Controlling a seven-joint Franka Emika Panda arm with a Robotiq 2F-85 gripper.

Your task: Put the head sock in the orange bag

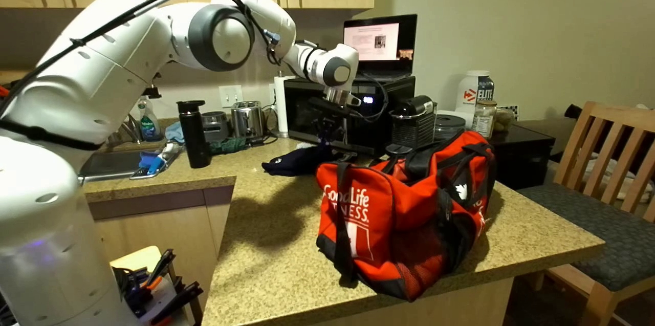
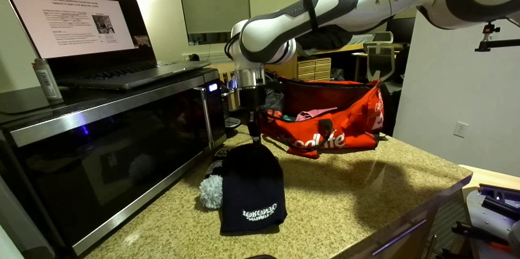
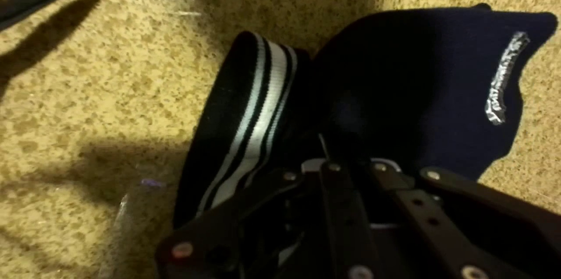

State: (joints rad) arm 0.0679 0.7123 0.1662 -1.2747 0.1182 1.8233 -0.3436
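Pointing down at the head sock near the orange bag are the fingers, pinched together.

the arm stands off the inner corner of the counter, bent at the elbow, stretched toward the back edge. the wrist is turned so the gripper points straight down, well apart from the end corners. the fingers look close together.
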